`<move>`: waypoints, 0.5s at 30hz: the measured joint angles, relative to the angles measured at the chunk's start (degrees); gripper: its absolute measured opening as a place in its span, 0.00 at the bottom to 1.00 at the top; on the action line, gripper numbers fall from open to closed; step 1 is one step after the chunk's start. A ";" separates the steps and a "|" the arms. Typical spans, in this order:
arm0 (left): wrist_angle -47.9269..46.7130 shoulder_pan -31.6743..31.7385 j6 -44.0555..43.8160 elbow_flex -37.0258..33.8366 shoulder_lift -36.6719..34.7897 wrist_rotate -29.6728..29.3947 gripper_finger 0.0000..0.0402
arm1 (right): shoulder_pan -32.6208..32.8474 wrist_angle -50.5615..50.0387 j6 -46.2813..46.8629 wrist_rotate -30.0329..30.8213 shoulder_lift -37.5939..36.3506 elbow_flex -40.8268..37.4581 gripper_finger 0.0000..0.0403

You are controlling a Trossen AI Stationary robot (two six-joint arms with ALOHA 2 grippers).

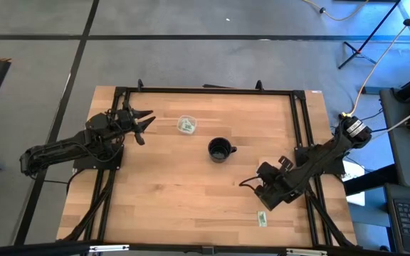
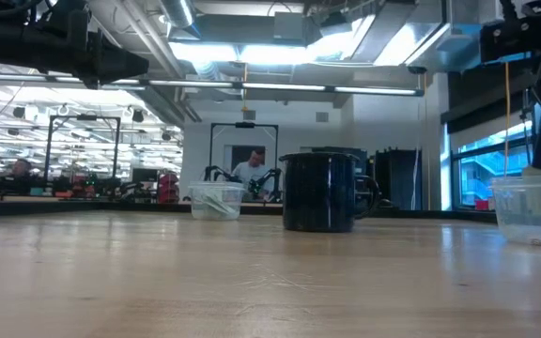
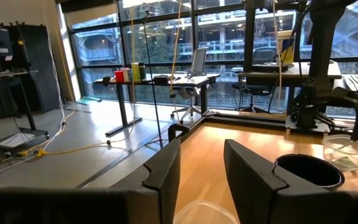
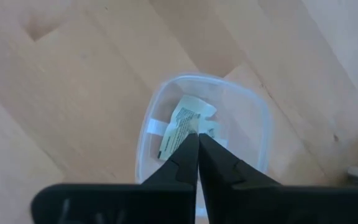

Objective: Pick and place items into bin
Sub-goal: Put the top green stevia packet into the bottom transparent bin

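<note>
A clear tub [image 1: 186,125] holding pale green packets stands on the table just in front of my left gripper [image 1: 144,122], which is open and hovers above the table; the tub's rim [image 3: 207,213] shows below its fingers. The black mug [image 1: 220,150] stands mid-table. My right gripper [image 4: 197,134] is shut and points down over a second clear tub [image 4: 204,130], also seen as the right-hand tub [image 2: 533,207] in the low view. A pale green packet [image 4: 180,127] shows at its fingertips. One loose packet [image 1: 262,219] lies flat near the table's near edge. My right gripper comes from above, pointing down, and its shut fingertips meet the packet at one edge [image 4: 191,124]. The packet sits over the inside of the clear tub. Whether it hangs free or rests on the tub's floor cannot be told.
A black frame rail [image 1: 205,90] runs around the tabletop. Another pale scrap [image 4: 211,130] lies in the tub under my right gripper. Bare wood stretches between the mug and the table's near edge. A person [image 2: 250,169] sits far behind the table.
</note>
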 joint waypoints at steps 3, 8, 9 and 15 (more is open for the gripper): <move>-0.01 0.01 0.01 0.00 0.02 0.00 0.29 | 0.00 -0.01 -0.02 0.00 0.00 0.00 0.04; -0.02 0.02 -0.02 0.00 0.01 0.00 0.29 | 0.00 0.02 -0.02 -0.02 -0.02 0.00 0.04; -0.01 0.00 -0.05 0.00 0.00 0.00 0.29 | 0.00 0.04 -0.02 -0.04 -0.02 0.00 0.04; -0.01 -0.01 -0.08 0.00 0.00 0.00 0.29 | 0.00 0.07 0.03 -1.17 -0.02 0.00 0.11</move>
